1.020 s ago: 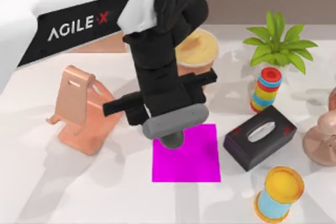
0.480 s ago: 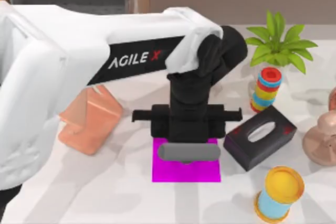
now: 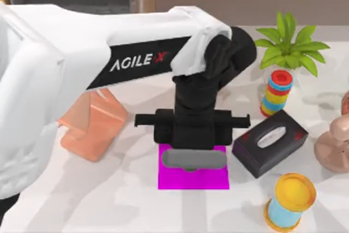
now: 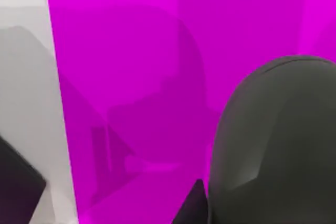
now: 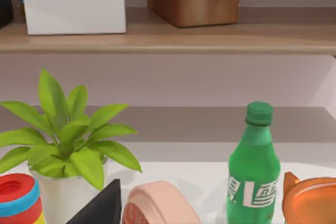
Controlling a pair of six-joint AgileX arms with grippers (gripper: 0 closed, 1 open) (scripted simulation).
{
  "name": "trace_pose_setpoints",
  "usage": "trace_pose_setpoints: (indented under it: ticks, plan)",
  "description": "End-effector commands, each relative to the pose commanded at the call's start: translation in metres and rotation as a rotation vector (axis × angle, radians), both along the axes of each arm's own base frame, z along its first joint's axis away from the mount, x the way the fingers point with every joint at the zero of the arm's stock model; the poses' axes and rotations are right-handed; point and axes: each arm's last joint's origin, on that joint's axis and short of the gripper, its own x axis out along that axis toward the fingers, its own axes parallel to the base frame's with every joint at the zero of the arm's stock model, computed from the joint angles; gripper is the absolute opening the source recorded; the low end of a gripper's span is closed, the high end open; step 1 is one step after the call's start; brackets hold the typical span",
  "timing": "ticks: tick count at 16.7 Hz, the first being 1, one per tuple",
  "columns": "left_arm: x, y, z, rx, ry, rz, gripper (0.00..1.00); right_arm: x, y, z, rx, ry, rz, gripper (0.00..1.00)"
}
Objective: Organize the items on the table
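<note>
Left gripper (image 3: 192, 154) over the magenta mat (image 3: 193, 178) mid-worktop (image 3: 109, 200), fingers clamped on the grey mouse (image 3: 193, 160), which sits just above the mat's middle. Advice: lower straight, release only on contact, mouse flat and centred. Right arm parked

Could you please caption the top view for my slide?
Left arm's end effector holds the grey mouse over the magenta mat.

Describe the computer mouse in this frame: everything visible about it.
The mouse is dark grey, smooth and rounded, like matte plastic. In the top view it is mostly hidden over the magenta mat's middle, directly under the left arm's pincer. The left wrist view shows its domed shell close above the mat; actual contact cannot be told.
</note>
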Motion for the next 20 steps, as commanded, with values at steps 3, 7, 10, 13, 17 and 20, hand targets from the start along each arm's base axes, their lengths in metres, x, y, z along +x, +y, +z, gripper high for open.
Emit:
trace_pose_setpoints:
  ticks: [3, 7, 10, 13, 17, 20]
  plan:
    - [-0.014, 0.002, 0.002, 0.009, 0.057, -0.045, 0.00, 0.000, 0.000, 0.000, 0.000, 0.000, 0.000, 1.00]
    - [-0.017, 0.007, -0.012, 0.015, 0.116, -0.042, 0.00, 0.000, 0.000, 0.000, 0.000, 0.000, 0.000, 1.00]
    - [-0.002, 0.003, -0.017, -0.002, 0.047, -0.004, 0.00, 0.000, 0.000, 0.000, 0.000, 0.000, 0.000, 1.00]
    - [0.004, -0.004, -0.017, -0.016, -0.010, 0.011, 0.00, 0.000, 0.000, 0.000, 0.000, 0.000, 0.000, 1.00]
    - [0.004, -0.004, -0.017, -0.016, -0.010, 0.011, 0.08, 0.000, 0.000, 0.000, 0.000, 0.000, 0.000, 1.00]
    - [0.004, -0.004, -0.017, -0.016, -0.010, 0.011, 0.30, 0.000, 0.000, 0.000, 0.000, 0.000, 0.000, 1.00]
